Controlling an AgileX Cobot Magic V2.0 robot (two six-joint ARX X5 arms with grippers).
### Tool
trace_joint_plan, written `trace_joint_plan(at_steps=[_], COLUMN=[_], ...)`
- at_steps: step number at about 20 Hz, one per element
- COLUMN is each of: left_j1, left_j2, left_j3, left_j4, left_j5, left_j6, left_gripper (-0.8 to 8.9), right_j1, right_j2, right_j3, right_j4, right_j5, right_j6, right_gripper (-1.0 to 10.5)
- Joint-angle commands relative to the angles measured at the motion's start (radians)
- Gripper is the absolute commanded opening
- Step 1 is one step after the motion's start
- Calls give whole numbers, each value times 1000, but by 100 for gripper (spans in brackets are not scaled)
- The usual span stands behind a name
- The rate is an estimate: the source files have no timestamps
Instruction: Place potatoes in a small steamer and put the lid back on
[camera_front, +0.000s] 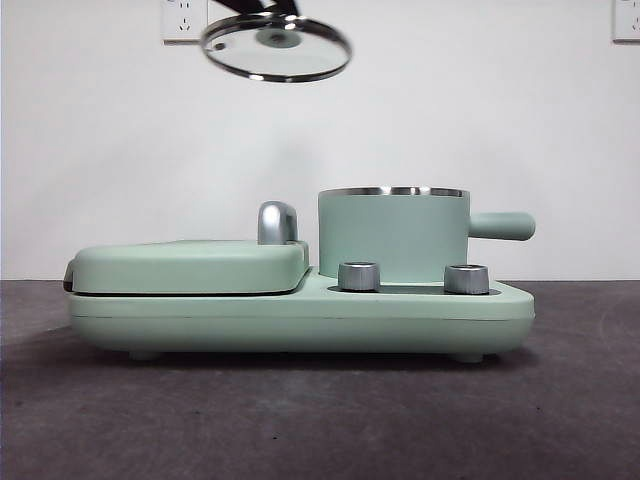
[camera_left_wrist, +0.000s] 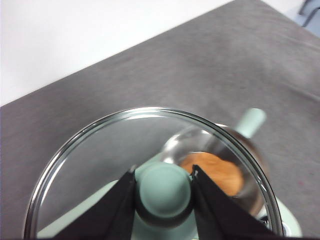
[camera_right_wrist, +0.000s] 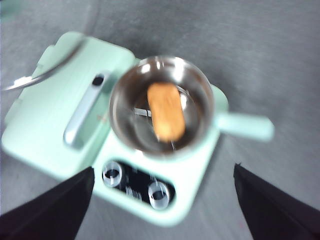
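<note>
Table (camera_front: 100, 420): dark grey, carrying the whole appliance; pale wall behind.
Appliance base (camera_front: 300, 315): mint-green, sitting flat on table, two steel dials (camera_front: 360, 276) on its front edge.
Griddle cover (camera_front: 190, 265): flat mint-green slab w/ chrome handle (camera_front: 277, 222), lying on the base beside the steamer.
Small steamer (camera_front: 392, 235): standing upright on the base behind the dials, steel rim up, uncovered; stubby green side handle (camera_front: 502, 226) pointing away from the griddle cover.
Lid (camera_front: 276, 47): hanging in the air high above the appliance, well apart from the steamer, over the cover side rather than over the pot; tilting a bit.
Left gripper (camera_left_wrist: 164, 190): hanging high, pointing down, jaws pinching the lid's green knob (camera_left_wrist: 164, 192) from both sides.
Right gripper (camera_right_wrist: 162, 210): hovering above the appliance, looking down at it, jaws spread wide, nothing between them.
Potato (camera_right_wrist: 165, 111): lying flat inside the steamer on the steel bottom; long axis running roughly crosswise to the steamer handle.
View diffs: front view is hiding the potato behind the pot wall; both wrist views are showing it, left wrist view thru the lid glass, as an orange blur. Right wrist view blurry; dark spot on potato can't be made out.
</note>
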Motion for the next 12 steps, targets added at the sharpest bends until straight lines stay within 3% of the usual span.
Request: trace_joint_plan(at_steps=[1, 6, 12], left_j1=[-44, -127, -149], left_j2=[30, 90, 172], left_j3=[40, 40, 39], left_j4=[26, 83, 162], left_j5=[2, 2, 2], left_j6=[0, -49, -76], left_gripper=[8, 8, 8], right_j1=[16, 67, 88], right_j2=[-141, -488, -869], right_j3=[-105, -441, -923], right_j4=[-74, 90, 398], right_j5=[27, 29, 29], right_j6=[-12, -3, 132], right_gripper=[441, 440, 440])
